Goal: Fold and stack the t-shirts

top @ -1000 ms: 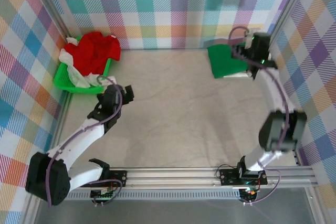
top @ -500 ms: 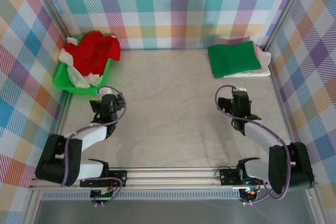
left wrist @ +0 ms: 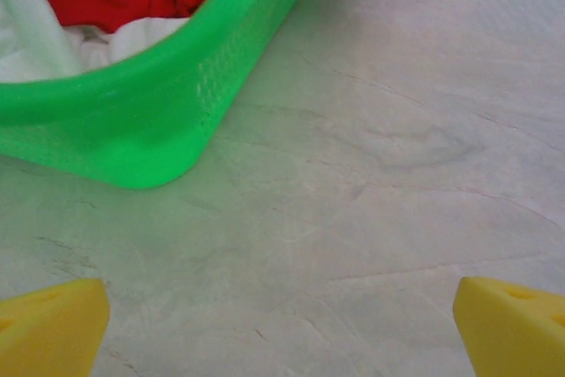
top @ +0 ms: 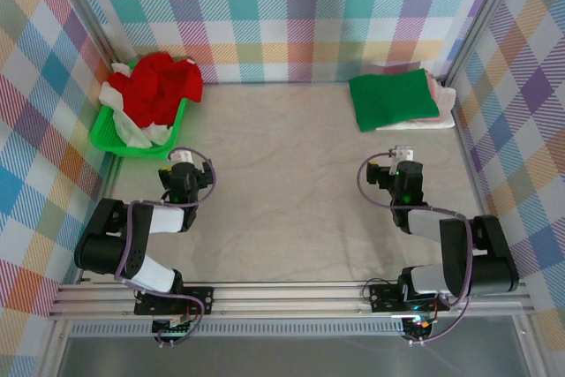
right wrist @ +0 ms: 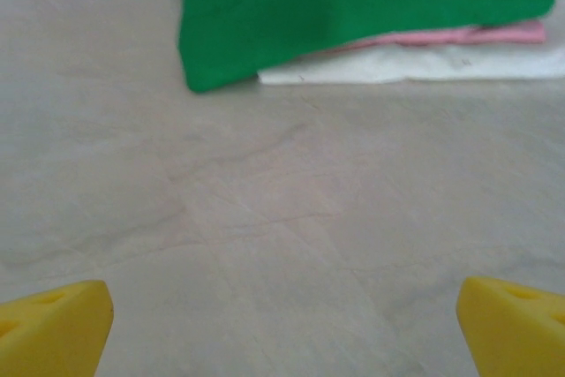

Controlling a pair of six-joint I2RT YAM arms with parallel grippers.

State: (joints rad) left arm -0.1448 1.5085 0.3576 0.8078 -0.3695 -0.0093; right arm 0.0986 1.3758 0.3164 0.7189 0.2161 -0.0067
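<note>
A folded green t-shirt (top: 392, 101) tops a stack at the back right, over a pink t-shirt (right wrist: 459, 36) and a white t-shirt (right wrist: 415, 64). A crumpled red t-shirt (top: 161, 86) and white cloth (top: 119, 101) fill the lime-green basket (top: 108, 134) at the back left. My left gripper (top: 183, 168) rests low near the basket, open, yellow fingertips (left wrist: 48, 324) wide apart over bare table. My right gripper (top: 403, 163) sits low in front of the stack, open, fingertips (right wrist: 512, 320) spread with nothing between them.
Plaid walls with metal posts close in the back and both sides. The basket's corner (left wrist: 150, 161) lies just ahead-left of my left gripper. A metal rail (top: 291, 293) runs along the near edge. The beige table cover (top: 291, 183) is slightly creased.
My right arm has drawn back from the green shirt on the stack to a low folded pose near its base. My left arm has lowered beside the basket.
</note>
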